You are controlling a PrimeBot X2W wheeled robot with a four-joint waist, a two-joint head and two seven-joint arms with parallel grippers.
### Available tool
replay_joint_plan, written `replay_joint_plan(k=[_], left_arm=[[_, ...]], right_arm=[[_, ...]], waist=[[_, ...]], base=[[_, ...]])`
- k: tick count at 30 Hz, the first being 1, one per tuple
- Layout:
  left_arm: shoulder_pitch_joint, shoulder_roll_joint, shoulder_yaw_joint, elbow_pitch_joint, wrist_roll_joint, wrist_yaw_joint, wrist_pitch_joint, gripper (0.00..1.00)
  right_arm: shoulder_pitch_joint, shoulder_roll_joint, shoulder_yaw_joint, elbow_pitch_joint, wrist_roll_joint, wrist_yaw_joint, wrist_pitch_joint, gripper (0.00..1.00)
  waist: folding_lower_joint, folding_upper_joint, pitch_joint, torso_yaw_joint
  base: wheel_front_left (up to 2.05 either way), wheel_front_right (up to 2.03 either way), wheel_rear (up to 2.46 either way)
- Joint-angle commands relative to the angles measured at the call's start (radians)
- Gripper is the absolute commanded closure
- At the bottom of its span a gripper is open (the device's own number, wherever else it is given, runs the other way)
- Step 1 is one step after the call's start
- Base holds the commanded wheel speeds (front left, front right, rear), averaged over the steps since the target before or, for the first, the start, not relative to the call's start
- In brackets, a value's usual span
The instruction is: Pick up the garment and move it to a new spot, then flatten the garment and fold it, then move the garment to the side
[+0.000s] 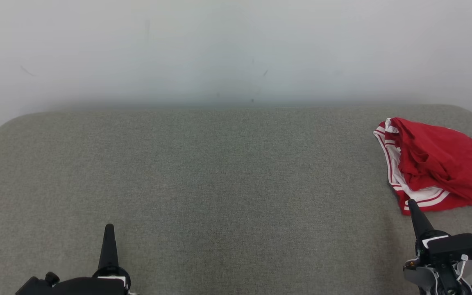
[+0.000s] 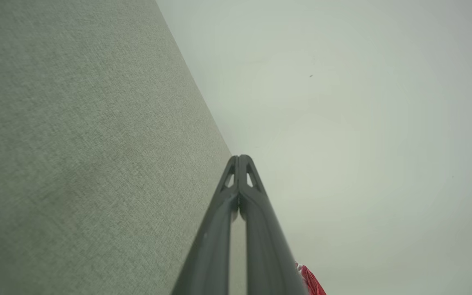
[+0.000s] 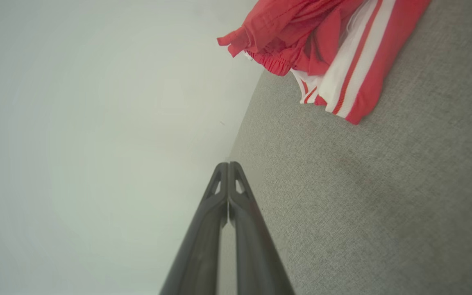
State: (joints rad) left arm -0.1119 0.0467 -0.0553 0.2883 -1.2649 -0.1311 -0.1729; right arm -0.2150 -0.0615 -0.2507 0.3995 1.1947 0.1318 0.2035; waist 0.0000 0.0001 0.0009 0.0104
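Foreground: left gripper (image 1: 109,226) at lower left and right gripper (image 1: 411,201) at lower right, each with 2 dark fingers pressed together, holding nothing. Beyond, grey fabric surface (image 1: 219,172). Far right, near its rounded back corner: crumpled red garment (image 1: 436,164) with white stripes, right gripper near its striped hem (image 1: 428,196). Judged light, soft, limp, likely to sag; best pinched at that hem or the gathered waistband (image 3: 275,65). Behind, pale wall (image 1: 219,49).
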Motion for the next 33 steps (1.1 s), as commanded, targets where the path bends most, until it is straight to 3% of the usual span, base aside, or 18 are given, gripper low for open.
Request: replay_joint_plan(k=[1,33], left_arm=[[-0.028,0.005,-0.001,-0.001,-0.032,0.000,0.006,1.00],[-0.070,0.005,-0.024,0.018,-0.300,0.001,0.026,1.00]], right_arm=[[-0.026,-0.007,-0.007,-0.004,0.028,-0.001,0.011,1.00],[-0.095,-0.015,-0.052,0.051,0.288,-0.002,0.115,1.00]], waist=[[0.0000,-0.0001,0.000,0.000],[0.0000,-0.0001,0.005,-0.007]], base=[[0.00,0.00,0.00],[0.00,0.00,0.00]])
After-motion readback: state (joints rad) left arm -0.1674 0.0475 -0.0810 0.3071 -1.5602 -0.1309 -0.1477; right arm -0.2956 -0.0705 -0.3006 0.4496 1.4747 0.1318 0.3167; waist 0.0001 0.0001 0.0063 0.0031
